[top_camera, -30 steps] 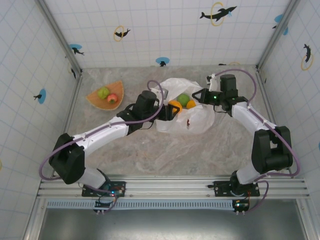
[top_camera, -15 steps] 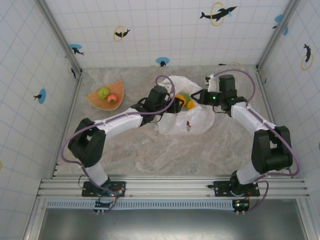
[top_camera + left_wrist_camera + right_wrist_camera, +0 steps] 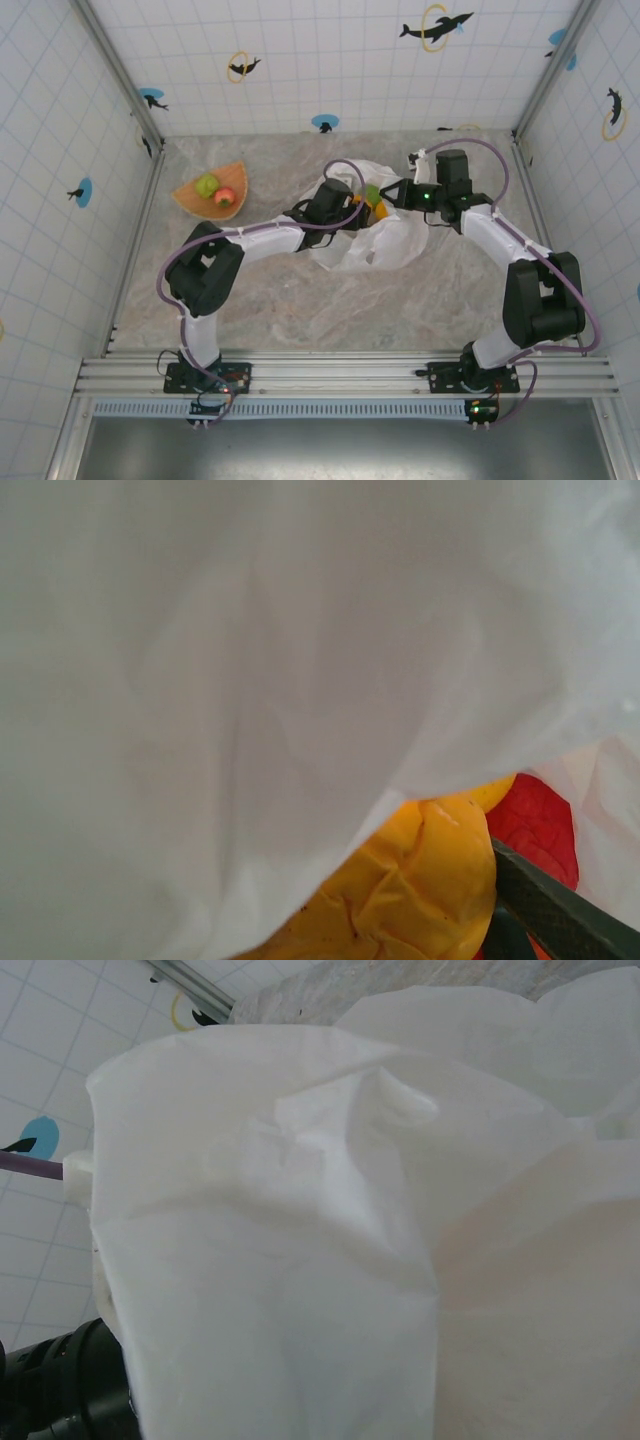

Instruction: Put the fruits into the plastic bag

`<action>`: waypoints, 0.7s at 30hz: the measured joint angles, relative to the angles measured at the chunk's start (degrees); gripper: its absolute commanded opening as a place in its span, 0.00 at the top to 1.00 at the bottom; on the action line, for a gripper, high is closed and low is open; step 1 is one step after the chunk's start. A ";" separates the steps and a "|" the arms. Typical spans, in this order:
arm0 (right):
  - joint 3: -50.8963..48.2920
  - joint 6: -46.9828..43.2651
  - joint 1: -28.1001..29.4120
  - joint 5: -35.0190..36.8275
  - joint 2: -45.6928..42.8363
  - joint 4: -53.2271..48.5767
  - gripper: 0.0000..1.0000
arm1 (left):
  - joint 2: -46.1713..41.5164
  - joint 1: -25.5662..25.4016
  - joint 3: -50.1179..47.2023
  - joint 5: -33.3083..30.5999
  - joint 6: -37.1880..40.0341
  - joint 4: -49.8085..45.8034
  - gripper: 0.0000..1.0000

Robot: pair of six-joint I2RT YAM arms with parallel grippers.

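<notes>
My left pincer (image 3: 357, 210) is inside the mouth of the plastic bag (image 3: 395, 240), near the surface's far edge: drop-off step, I judge. Yellow fruit (image 3: 430, 870) and red fruit (image 3: 540, 825) sit by my finger; clenched or released, I cannot tell. Right pincer (image 3: 396, 192) is at the rim, grip hidden. The bag's long axis runs far-to-near, mouth at its far end. Next: back out, then fetch the green fruit (image 3: 207, 185) from the tray (image 3: 188, 201).

Seen from above, the left gripper's (image 3: 358, 207) tips are buried in the plastic bag (image 3: 385, 240), so its grip is unreadable. Its finger (image 3: 555, 915) is cut by the frame edge. Beyond that finger, blurred film covers much of an orange fruit (image 3: 430, 880) and a red fruit (image 3: 545, 825). Bag folds hide the right gripper's (image 3: 393, 194) fingers.
</notes>
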 measured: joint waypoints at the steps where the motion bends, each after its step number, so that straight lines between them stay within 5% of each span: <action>1: 0.00 0.00 0.00 0.00 0.00 0.00 1.00 | 0.00 0.00 0.00 -0.17 0.24 0.02 0.22; 14: -0.22 -0.04 -0.52 0.00 0.00 0.24 1.00 | -0.48 0.00 1.38 -1.18 4.37 -2.19 0.16; 21: -0.92 -0.50 -1.16 0.35 -0.02 -0.13 1.00 | -8.68 0.02 -4.44 2.23 4.39 -2.25 0.16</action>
